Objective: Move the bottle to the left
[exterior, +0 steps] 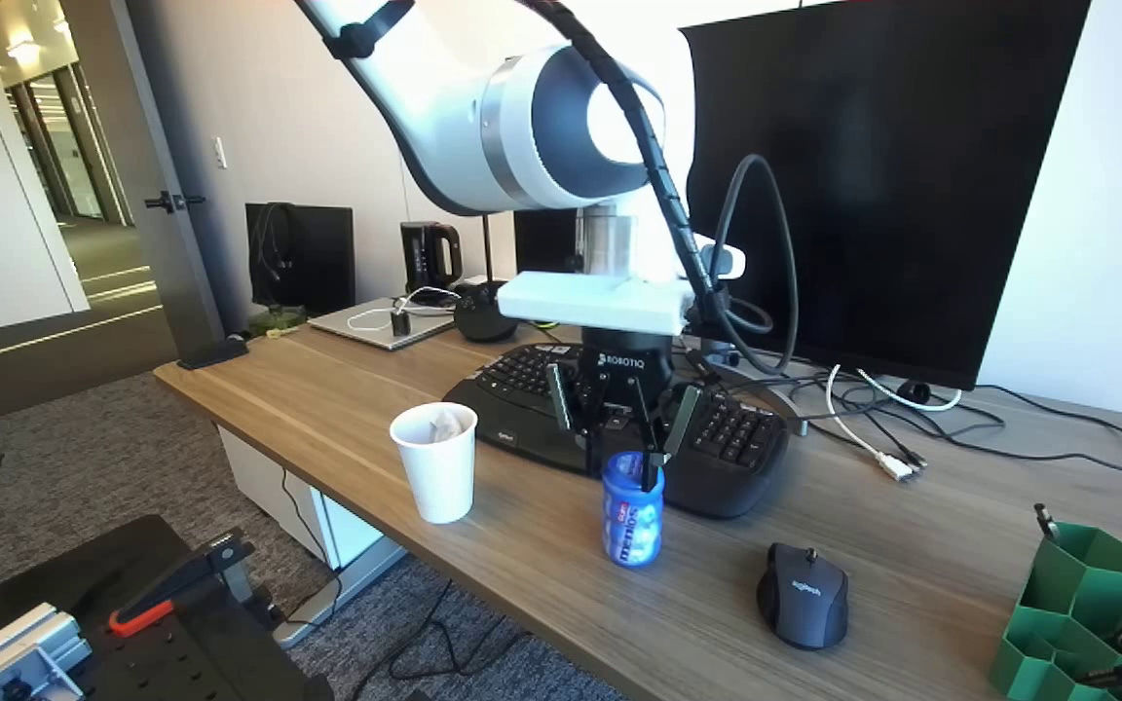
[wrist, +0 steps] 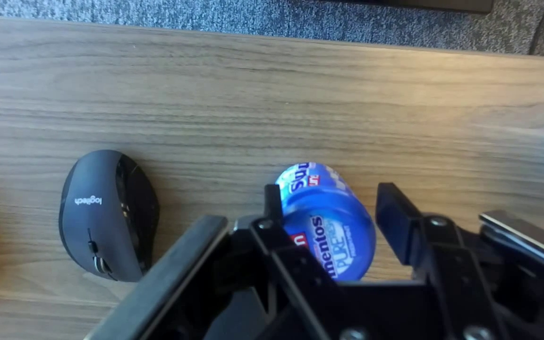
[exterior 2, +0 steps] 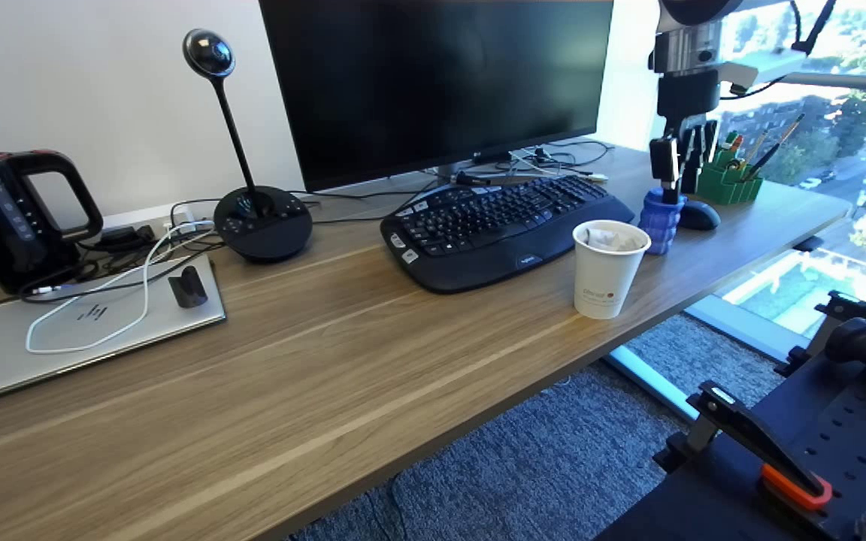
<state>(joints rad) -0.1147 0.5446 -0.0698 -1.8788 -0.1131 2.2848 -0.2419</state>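
Observation:
The bottle (exterior: 631, 534) is small, blue and cylindrical with printed lettering, and it stands upright on the desk. In an exterior view the bottle (exterior 2: 660, 224) shows just behind the paper cup. From above, its lid (wrist: 335, 236) faces the wrist camera. My gripper (wrist: 332, 205) points down over it, with one finger on each side of the lid. A strip of desk shows between the lid and the finger (wrist: 395, 222) on the right; the left finger overlaps the lid's edge, and whether it touches I cannot tell. The jaws are partly closed.
A white paper cup (exterior: 439, 467) stands near the bottle, close to the desk's front edge. Behind lies a black keyboard (exterior 2: 501, 229). A mouse (wrist: 106, 215) and a green pen holder (exterior: 1067, 604) are on the bottle's other side. A large monitor (exterior: 873, 185) rises at the back.

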